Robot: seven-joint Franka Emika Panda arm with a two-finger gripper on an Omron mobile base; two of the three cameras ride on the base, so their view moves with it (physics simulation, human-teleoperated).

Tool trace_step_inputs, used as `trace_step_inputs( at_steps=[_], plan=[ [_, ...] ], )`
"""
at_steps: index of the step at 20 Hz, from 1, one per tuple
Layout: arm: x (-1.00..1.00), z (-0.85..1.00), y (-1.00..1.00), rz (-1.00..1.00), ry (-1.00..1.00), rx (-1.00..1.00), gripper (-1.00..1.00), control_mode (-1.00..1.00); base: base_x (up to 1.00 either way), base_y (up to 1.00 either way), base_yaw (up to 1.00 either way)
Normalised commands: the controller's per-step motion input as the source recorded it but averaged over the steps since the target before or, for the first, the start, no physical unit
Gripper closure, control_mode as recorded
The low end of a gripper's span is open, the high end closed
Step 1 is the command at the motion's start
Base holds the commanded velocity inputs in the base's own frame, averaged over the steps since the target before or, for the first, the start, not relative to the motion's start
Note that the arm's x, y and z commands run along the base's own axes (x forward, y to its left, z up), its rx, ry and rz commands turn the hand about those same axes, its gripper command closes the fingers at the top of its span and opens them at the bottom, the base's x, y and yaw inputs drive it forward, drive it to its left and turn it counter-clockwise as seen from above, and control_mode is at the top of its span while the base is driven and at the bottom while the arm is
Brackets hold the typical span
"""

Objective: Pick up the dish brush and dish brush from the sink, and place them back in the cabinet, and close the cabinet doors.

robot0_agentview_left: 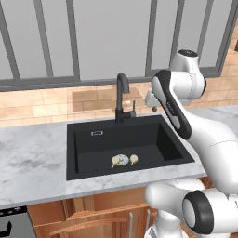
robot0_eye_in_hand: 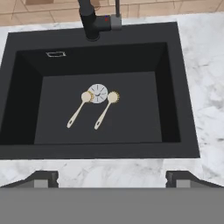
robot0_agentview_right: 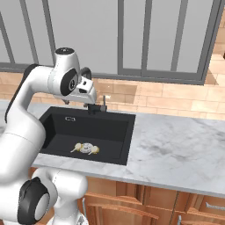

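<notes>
Two small tan dish brushes lie side by side on the floor of the black sink. The left dish brush and the right one point their round heads toward the faucet. A pale round disc sits between the heads. They also show in the base views. My gripper hangs high above the sink's near rim, open, nothing between its fingertips. The hand looks down. The cabinet doors are in view.
A tall black faucet stands at the sink's back edge. White marble counter runs on both sides. Brick backsplash and grey wall cabinets rise behind. Wooden drawer units sit below. A strip of reddish-brown wood shows at the upper right edge.
</notes>
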Motion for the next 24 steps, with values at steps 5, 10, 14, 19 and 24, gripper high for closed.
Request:
trace_step_inputs(
  at_steps=[5, 10, 14, 19, 24],
  plan=[
    [0.07, -0.02, 0.00, 0.00, 0.00, 0.00, -1.00, -1.00, 0.00, 0.00, 0.00],
    [0.15, -0.06, 0.00, 0.00, 0.01, 0.00, -1.00, -1.00, 0.00, 0.00, 0.00],
    [0.20, -0.03, 0.00, 0.00, 0.02, 0.00, -1.00, -1.00, 0.00, 0.00, 0.00],
    [0.19, 0.00, 0.00, 0.00, 0.03, 0.01, -1.00, -1.00, 0.00, 0.00, 0.00],
    [0.16, 0.00, 0.00, 0.00, 0.04, 0.01, -1.00, -1.00, 0.00, 0.00, 0.00]
  ],
)
